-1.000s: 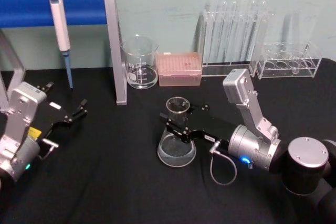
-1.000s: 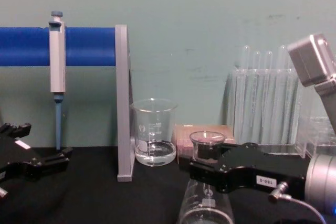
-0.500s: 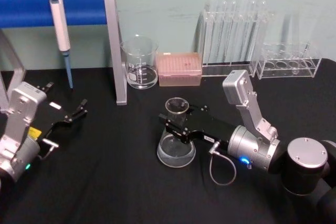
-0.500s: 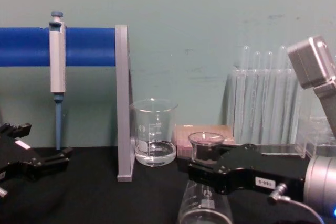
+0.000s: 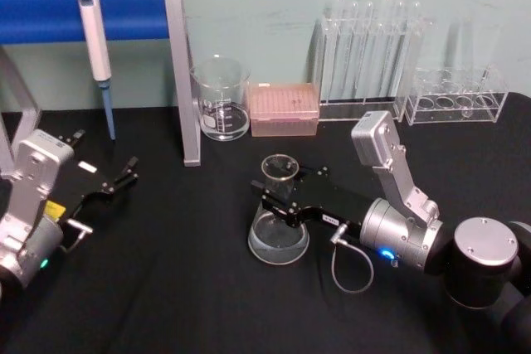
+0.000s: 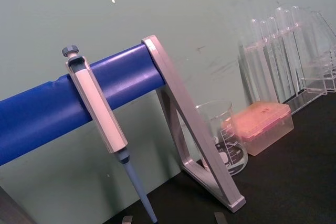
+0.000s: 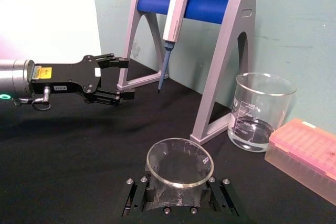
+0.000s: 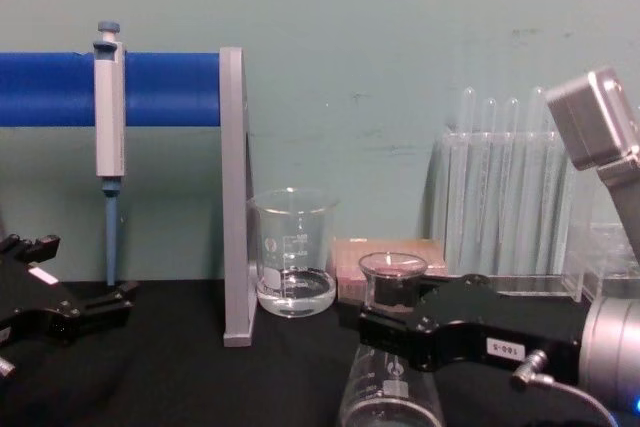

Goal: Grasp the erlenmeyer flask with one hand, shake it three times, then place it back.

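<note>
flask: erlenmeyer flask [image 5: 279,242] stood upright, base on the table [image 5: 182,279] | right end effector [image 5: 280,198]: I saw it clamped on the flask's neck | left end effector [image 5: 126,175]: well to its left, fingers apart, idle | beaker [image 5: 221,109]: beyond it

Even, soft light; faint glints on beaker [image 8: 292,252]; weak shadows.

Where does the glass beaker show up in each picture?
Head view: beaker at the back, left of centre.
Chest view: beaker near the middle.
Left wrist view: beaker between grey stand leg and pink box.
Right wrist view: beaker, same neighbours.
Landmark: that stand leg.
</note>
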